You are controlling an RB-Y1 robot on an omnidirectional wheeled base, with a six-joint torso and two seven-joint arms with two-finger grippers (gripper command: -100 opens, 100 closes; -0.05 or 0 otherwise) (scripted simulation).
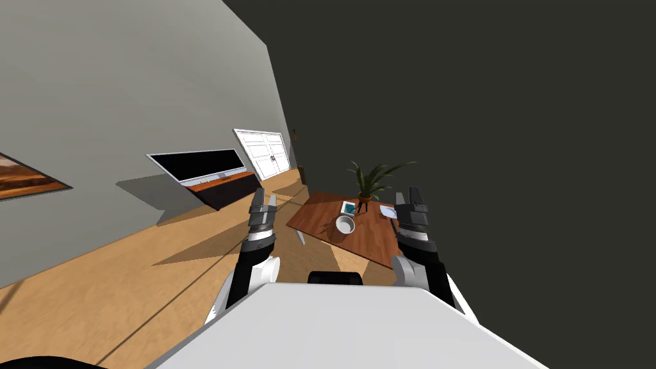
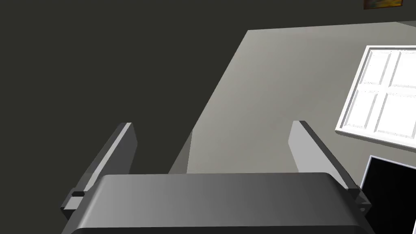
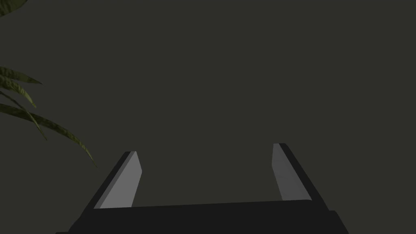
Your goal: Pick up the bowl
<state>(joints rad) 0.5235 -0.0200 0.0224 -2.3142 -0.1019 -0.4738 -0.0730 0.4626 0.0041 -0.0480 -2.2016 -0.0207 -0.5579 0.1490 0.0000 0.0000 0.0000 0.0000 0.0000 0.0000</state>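
Two walls frame the room in the head view: a light grey wall (image 1: 128,96) running off toward 10 o'clock, and a dark grey wall (image 1: 487,128) taking up everything from 12 round to 4 o'clock. A light wooden floor (image 1: 128,288) spreads between them. Along the light wall are a framed picture (image 1: 25,176) at 9 o'clock, a black screen (image 1: 198,163) above a low dark cabinet (image 1: 224,187) at about 11 o'clock, and beyond them a white double door (image 1: 266,152). Straight ahead at 12 o'clock stands a reddish-brown wooden table (image 1: 365,246), close to the dark wall, with a pale leg under its near corner.

The bowl (image 1: 345,224) rests upright on that tabletop, toward the table's 9 o'clock side. It is round and white, with a thick rim and a shaded grey hollow, mouth facing up. A small white-edged blue box (image 1: 348,207) lies just beside it at its 12 o'clock. A potted plant (image 1: 366,182) with long green leaves stands at its 1 o'clock, and a flat pale item (image 1: 388,211) lies at its 2 o'clock.

The left gripper (image 1: 264,197) is raised above the floor at the bowl's 9 o'clock, well apart from it. Its wrist view shows the fingers (image 2: 120,150) spread wide apart. The right gripper (image 1: 408,194) is raised at the bowl's 3 o'clock, by the table's side near the pale item. Its fingers (image 3: 122,183) are likewise spread, with plant leaves off to one side of them.
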